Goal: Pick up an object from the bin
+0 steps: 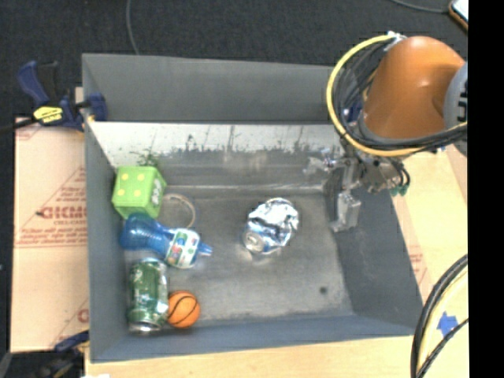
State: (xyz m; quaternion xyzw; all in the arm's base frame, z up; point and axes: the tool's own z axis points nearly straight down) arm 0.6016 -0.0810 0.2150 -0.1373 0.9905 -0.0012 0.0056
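My gripper (344,211) hangs at the right side of the bin, under the orange cover, with a metal finger pointing down near the right wall. Nothing shows between the fingers. The nearest thing is a crumpled blue-and-white can or wrapper (270,225) lying in the middle of the bin floor, to the left of the gripper and apart from it.
Along the left wall lie a green die with pale dots (137,192), a thin wire ring (179,209), a blue bottle with a white label (161,242), a green can (147,295) and a small orange ball (183,309).
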